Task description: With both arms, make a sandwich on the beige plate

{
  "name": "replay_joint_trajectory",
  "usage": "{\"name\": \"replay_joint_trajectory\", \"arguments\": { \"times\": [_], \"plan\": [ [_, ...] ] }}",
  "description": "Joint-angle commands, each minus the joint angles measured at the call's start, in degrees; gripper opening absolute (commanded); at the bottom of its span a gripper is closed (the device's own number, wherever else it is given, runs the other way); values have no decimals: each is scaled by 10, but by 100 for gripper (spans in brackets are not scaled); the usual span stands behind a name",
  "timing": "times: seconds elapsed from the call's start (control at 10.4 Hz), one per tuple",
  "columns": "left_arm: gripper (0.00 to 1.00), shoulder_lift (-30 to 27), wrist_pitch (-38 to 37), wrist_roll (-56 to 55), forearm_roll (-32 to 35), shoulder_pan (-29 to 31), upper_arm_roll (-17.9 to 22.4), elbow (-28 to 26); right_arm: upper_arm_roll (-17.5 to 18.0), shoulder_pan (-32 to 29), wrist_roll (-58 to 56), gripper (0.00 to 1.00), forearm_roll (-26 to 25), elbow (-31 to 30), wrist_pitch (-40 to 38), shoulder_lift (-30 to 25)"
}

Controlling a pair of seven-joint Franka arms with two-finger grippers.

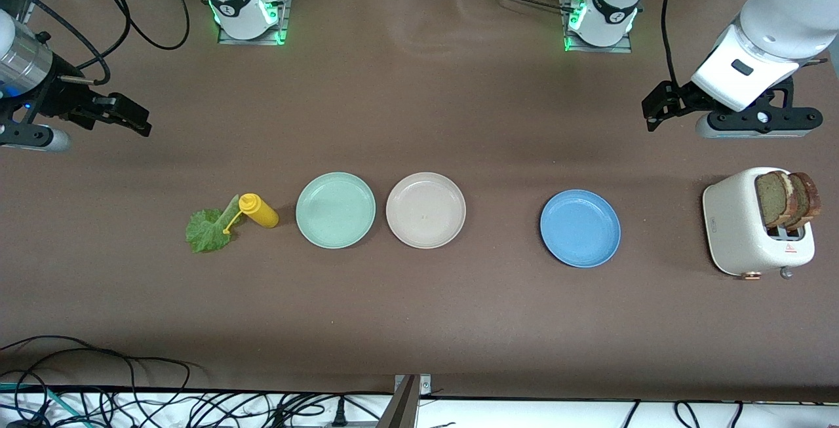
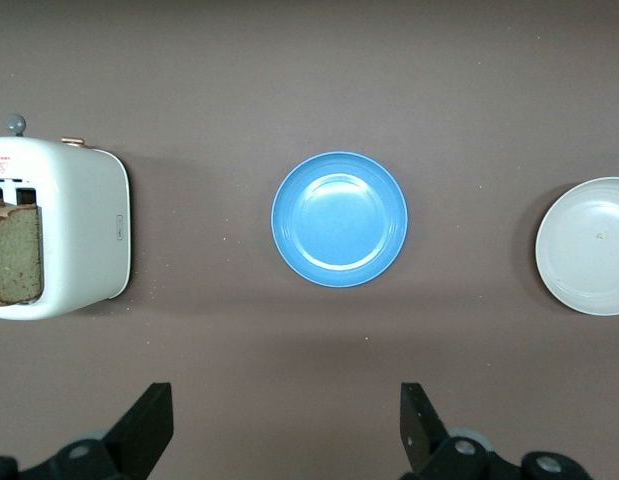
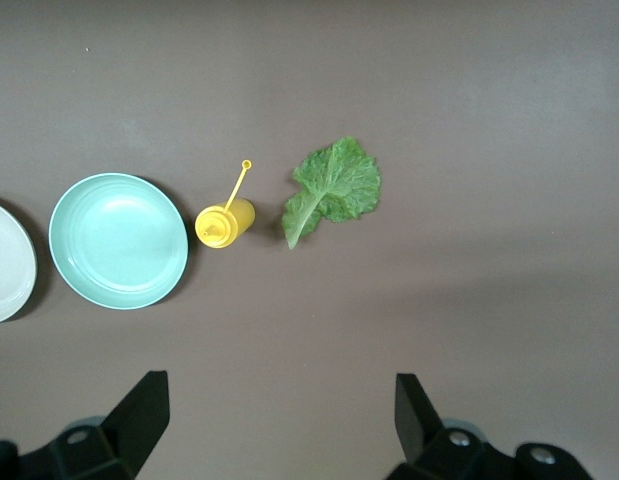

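The beige plate is set bare at the table's middle, with a mint plate just beside it at 9 o'clock and a blue plate well apart at 3 o'clock. Two toast slices are stood upright in the toaster at the left arm's end. A lettuce leaf is laid at the right arm's end, close to a yellow bottle. The left gripper is held wide, empty, over bare table; the right gripper likewise.
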Motion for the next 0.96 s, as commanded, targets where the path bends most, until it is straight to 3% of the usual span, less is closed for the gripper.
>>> {"name": "replay_joint_trajectory", "arguments": {
  "times": [0.0, 0.29, 0.87],
  "plan": [
    [100, 1, -3, 13, -9, 3, 1, 5, -4, -2, -7, 100, 12, 5, -8, -4],
    [100, 1, -3, 11, -8, 3, 0, 6, -22, -2, -10, 100, 25, 5, -5, -4],
    [100, 7, 2, 10, -9, 3, 0, 6, -25, -2, -12, 100, 26, 5, -5, -5]
  ]
}}
